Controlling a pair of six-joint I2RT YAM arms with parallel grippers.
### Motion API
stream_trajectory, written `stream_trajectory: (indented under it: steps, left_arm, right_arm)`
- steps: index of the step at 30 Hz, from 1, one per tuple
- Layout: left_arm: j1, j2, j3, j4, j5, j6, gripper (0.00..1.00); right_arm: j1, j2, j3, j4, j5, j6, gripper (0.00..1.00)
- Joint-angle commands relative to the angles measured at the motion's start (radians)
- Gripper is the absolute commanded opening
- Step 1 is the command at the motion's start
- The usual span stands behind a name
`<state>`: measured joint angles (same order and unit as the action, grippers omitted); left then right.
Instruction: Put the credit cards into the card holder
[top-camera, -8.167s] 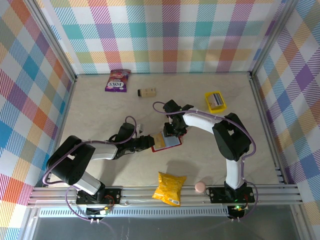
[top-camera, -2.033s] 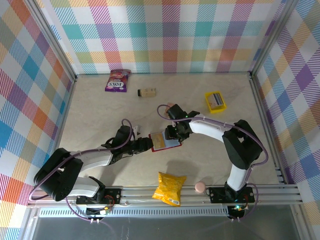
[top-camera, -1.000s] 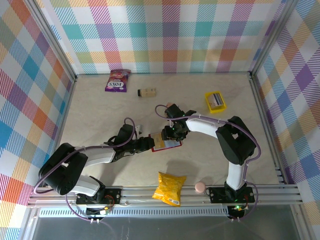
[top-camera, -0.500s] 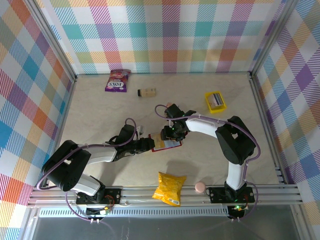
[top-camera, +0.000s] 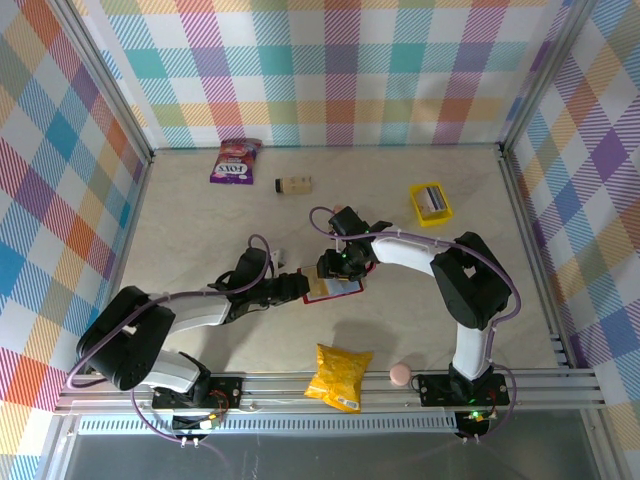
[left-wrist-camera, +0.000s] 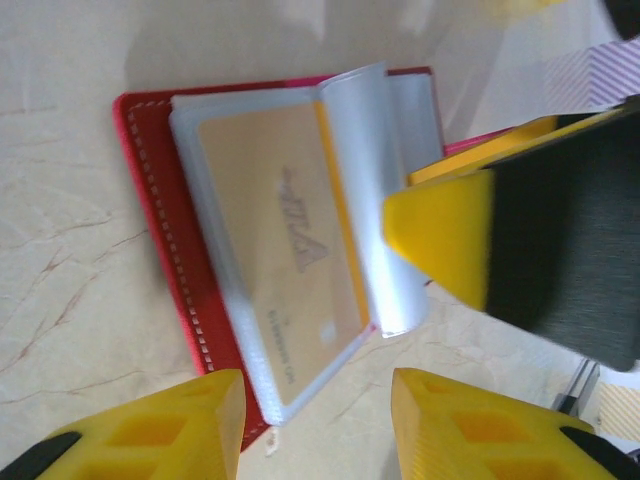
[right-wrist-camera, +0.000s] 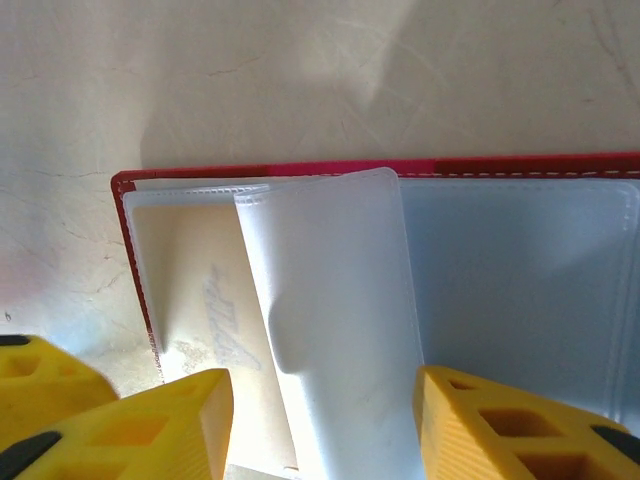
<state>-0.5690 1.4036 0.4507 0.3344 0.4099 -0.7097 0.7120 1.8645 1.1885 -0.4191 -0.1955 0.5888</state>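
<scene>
Where right tool (right-wrist-camera: 322, 398) points, card holder (right-wrist-camera: 520, 270) open

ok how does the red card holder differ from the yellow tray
The card holder is red and lies open; the yellow tray is a walled box. The card holder sits between the left gripper and right gripper; the yellow tray stands apart, far right. Both rest on the table.
</scene>
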Motion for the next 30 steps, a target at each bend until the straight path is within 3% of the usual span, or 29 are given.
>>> stream_trajectory:
  steps: [1,14,25,30]
  left_arm:
    - [-0.006,-0.062,0.002,-0.034,-0.005,0.026,0.43]
    - [0.020,-0.141,-0.020,-0.066,-0.020,0.001,0.42]
    - [0.042,-0.368,-0.086,-0.276,-0.184,-0.045,0.40]
    - [0.064,-0.473,-0.100,-0.354,-0.230,-0.052,0.40]
  right_arm:
    - [0.000,-0.023,-0.024,0.026,-0.025,0.022,0.49]
    - [0.019,-0.038,-0.029,0.074,-0.056,0.053,0.48]
    - [0.132,0.004,0.111,0.021,0.008,0.075,0.47]
    - [0.150,-0.085,0.098,0.037,0.047,0.099,0.44]
